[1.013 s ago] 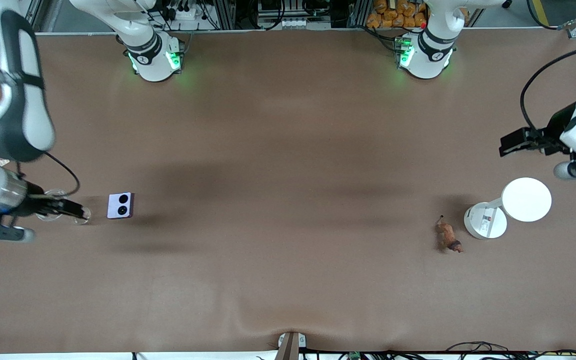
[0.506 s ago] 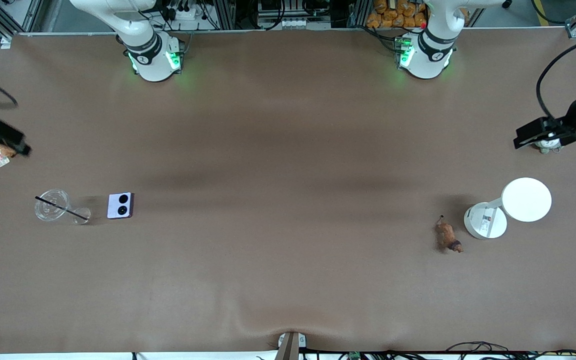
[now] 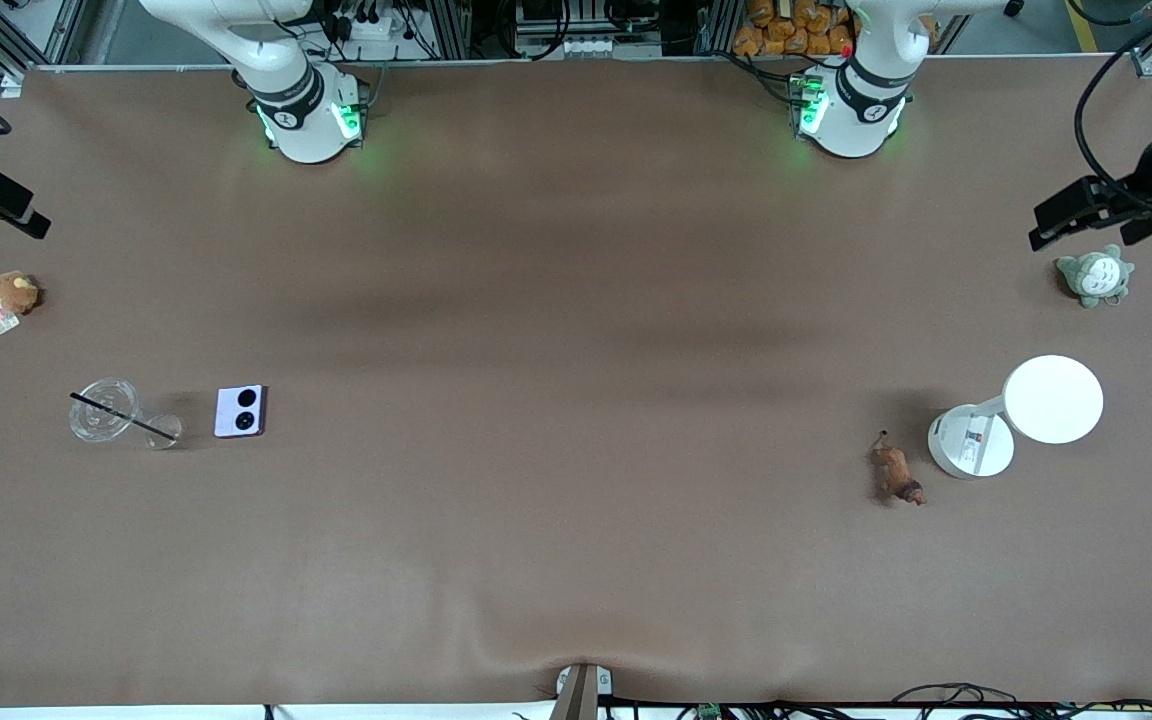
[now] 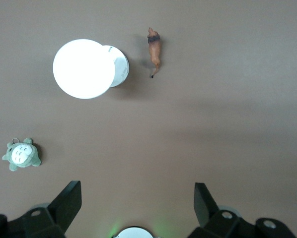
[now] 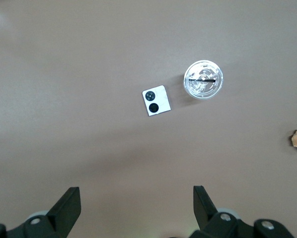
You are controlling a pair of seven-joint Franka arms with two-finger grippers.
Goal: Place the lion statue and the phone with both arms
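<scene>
1. left gripper (image 4: pixel 136 208) up in the air over the table's edge at the left arm's end, seen at the upper right of the front view (image 3: pixel 1071 215); jaws spread wide, nothing between them.
2. right gripper (image 5: pixel 136 208) up at the upper left edge of the front view (image 3: pixel 1 205), over the right arm's end of the table; jaws likewise wide apart and empty.
3. just below the left gripper in the front view, grey-green plush (image 3: pixel 1094 276) lying on the brown table (image 3: pixel 576 330); also at lower left of the left wrist view (image 4: pixel 22 154).
4. lower right of the front view: white lamp (image 3: pixel 1021 415) standing on the table, with lion statue (image 3: pixel 897 475) just beside it, apart from it, toward the table's middle and slightly nearer the front camera; near the top of the left wrist view too (image 4: pixel 154 50).
5. left edge of the front view: brown plush (image 3: pixel 13 293) with a tag.
6. lower in the frame, clear cup (image 3: pixel 106 412) with a black straw; phone (image 3: pixel 240 411) just beside it, not touching, camera circles up; centre of the right wrist view (image 5: pixel 156 100).
</scene>
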